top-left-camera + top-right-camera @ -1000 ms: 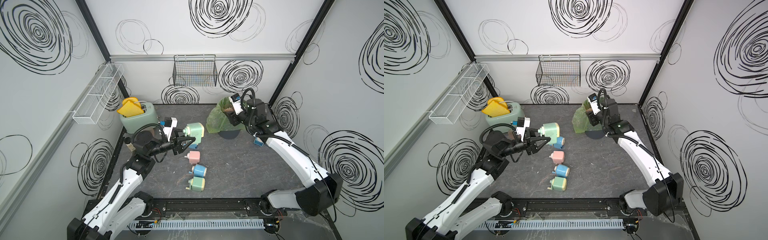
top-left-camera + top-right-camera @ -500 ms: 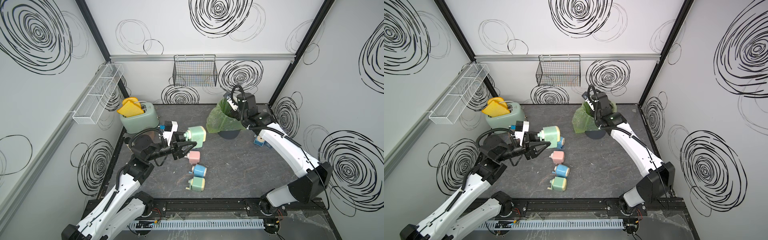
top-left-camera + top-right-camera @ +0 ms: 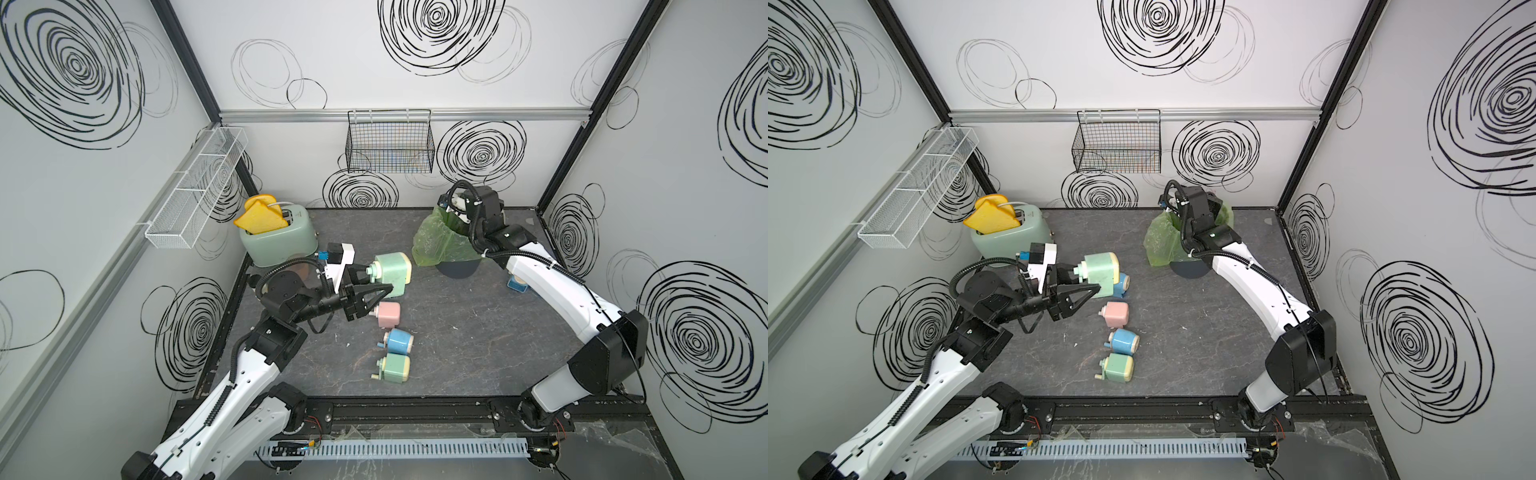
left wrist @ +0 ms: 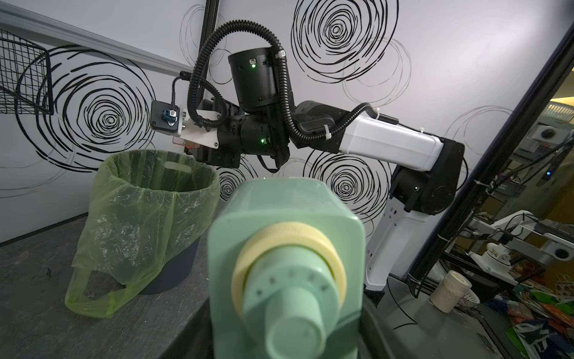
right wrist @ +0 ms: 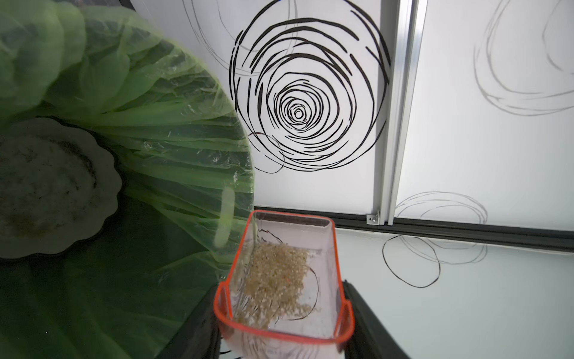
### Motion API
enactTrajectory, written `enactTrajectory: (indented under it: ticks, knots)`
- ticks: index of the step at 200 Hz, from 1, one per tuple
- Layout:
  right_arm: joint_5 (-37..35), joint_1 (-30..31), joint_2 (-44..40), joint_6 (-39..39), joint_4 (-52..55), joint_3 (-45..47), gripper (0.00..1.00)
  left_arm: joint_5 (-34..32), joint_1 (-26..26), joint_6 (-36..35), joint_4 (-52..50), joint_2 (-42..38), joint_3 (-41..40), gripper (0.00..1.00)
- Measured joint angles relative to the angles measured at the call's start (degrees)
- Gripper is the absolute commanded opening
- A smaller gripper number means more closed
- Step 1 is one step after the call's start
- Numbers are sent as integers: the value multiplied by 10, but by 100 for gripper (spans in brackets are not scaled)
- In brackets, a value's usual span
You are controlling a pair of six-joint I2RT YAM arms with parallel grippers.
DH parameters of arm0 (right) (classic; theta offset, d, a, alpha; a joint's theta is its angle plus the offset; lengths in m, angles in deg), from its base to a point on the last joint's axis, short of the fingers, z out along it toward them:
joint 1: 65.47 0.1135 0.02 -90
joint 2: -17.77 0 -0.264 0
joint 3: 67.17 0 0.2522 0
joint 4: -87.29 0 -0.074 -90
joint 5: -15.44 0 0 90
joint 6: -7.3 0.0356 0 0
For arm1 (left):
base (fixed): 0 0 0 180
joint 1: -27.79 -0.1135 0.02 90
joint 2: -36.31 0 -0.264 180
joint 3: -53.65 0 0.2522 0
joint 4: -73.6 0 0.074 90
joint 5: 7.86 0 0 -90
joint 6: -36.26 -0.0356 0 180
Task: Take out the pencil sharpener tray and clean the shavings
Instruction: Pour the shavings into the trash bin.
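Observation:
My left gripper (image 3: 382, 282) is shut on the large mint-green pencil sharpener (image 3: 392, 268), held well above the table, left of centre. The sharpener fills the left wrist view (image 4: 285, 248), its dial facing the camera. My right gripper (image 5: 284, 329) is shut on the clear, orange-rimmed tray (image 5: 323, 248), held at the rim of the bin lined with a green bag (image 5: 155, 124). The pale tan shavings (image 5: 273, 273) lie heaped inside the tray. In both top views the right wrist (image 3: 478, 203) hangs over the bin (image 3: 440, 245) and hides the tray.
Small pink (image 3: 388, 313), blue (image 3: 399, 340) and green (image 3: 395, 368) sharpeners lie in a row mid-table. A green toaster (image 3: 278, 245) stands at the back left. A black wire basket (image 3: 390, 145) hangs on the back wall, a white wire shelf (image 3: 195, 191) on the left wall.
My right arm has turned the tray and shifted it a little right and back above the bin. The left gripper and its sharpener have barely shifted.

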Motion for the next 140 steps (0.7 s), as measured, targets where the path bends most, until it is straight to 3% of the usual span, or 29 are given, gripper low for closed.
enactTrajectory:
  ticks: [84, 140]
  knots:
    - [18, -6, -55, -153, -65, 76, 40, 0, 0, 3, 9, 0, -4, 42]
    - [44, -19, -56, -193, -82, 90, 38, 0, 1, 3, 12, 0, -4, 42]
